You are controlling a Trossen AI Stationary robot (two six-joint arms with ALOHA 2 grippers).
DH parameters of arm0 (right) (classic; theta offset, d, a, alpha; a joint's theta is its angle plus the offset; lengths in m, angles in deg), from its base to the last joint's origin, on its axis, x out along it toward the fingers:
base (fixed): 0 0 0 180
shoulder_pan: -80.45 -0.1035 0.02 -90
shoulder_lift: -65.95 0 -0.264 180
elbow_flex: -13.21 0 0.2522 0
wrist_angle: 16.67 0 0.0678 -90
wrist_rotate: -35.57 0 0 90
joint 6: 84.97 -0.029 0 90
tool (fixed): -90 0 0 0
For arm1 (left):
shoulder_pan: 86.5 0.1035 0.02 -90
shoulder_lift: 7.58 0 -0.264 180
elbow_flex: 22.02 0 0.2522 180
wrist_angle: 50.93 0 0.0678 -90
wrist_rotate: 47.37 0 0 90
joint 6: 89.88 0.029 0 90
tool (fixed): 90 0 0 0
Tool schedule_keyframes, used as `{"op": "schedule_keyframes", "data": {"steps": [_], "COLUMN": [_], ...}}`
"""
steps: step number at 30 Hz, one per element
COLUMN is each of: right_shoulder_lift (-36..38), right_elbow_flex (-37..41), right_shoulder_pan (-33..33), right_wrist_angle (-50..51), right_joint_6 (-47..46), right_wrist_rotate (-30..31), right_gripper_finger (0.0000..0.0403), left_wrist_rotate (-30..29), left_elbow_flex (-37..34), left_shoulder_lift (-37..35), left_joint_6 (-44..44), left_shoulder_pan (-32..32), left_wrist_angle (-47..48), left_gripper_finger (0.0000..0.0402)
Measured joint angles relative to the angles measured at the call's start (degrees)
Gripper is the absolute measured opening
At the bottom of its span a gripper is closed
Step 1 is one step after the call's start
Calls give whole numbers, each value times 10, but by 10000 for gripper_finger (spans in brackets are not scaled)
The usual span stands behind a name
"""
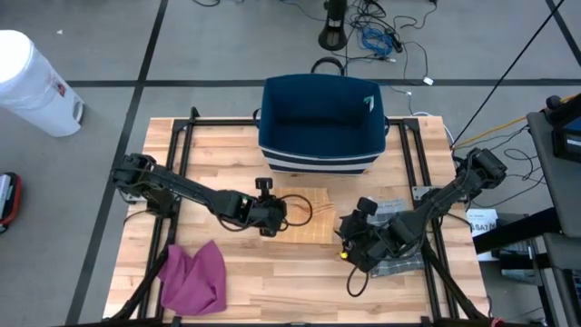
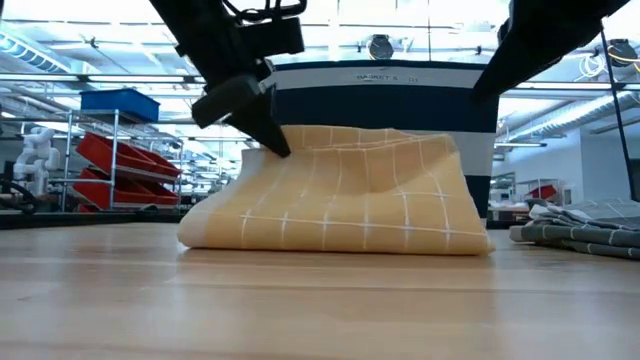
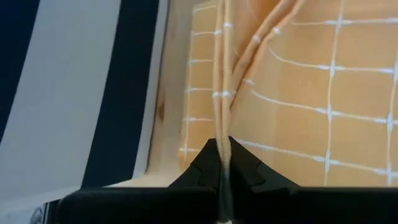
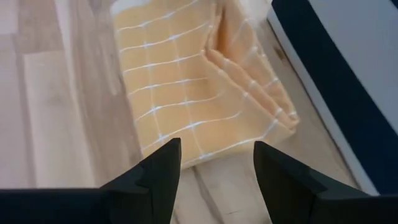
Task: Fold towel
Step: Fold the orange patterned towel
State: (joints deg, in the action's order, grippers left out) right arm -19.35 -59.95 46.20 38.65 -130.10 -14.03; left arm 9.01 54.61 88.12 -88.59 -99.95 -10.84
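Note:
A tan towel [image 1: 307,218] with a white grid lies folded on the wooden table, in front of a navy bin [image 1: 322,123]. My left gripper [image 1: 272,221] is shut on the towel's left side and holds that side raised [image 2: 300,150]; the towel's lower part [image 2: 340,235] rests on the table. Just off the towel's right end, my right gripper [image 4: 217,168] is open. Nothing is between its fingers, and the towel [image 4: 199,93] lies ahead of them. My left gripper pinches the towel's raised left edge [image 3: 222,127] between its two fingers, several layers bunched together. The fingers [image 2: 272,135] slant down from the table's left. The held edge stands above the table and the remainder of the towel sags down onto the tabletop.
A crumpled pink cloth [image 1: 192,277] lies at the near left of the table. Grey folded cloth [image 1: 399,238] lies under my right arm at the near right. The navy bin with white stripes stands close behind the towel. Black frame rails [image 1: 182,136] run along the table's sides.

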Motion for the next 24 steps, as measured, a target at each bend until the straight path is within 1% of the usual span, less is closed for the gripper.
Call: {"op": "schedule_keyframes", "data": {"steps": [4, 10, 15, 20, 22, 24], "right_shoulder_lift": [0, 0, -10, -29, -35, -38], "right_elbow_flex": [0, 0, 0, 0, 0, 0], "right_shoulder_pan": [-18, -41, -52, -63, -66, -73], "right_wrist_angle": [-2, -32, -45, -66, -74, -80], "right_joint_6": [-23, -23, -23, -22, -22, -22], "right_wrist_rotate": [2, 2, 1, 0, 0, 3], "right_gripper_finger": [184, 183, 183, 183, 183, 183], "left_wrist_rotate": [5, 58, 60, 97, 124, 135], "left_elbow_flex": [0, 0, 0, 0, 0, 0], "left_shoulder_lift": [0, 0, 0, 8, 20, 30], "left_joint_6": [-21, -70, -99, -93, -80, -74], "left_shoulder_pan": [16, 52, 74, 80, 79, 76], "left_wrist_angle": [-5, -4, -3, -8, -16, -24], "left_gripper_finger": [6, 11, 28, 34, 46, 67]}}
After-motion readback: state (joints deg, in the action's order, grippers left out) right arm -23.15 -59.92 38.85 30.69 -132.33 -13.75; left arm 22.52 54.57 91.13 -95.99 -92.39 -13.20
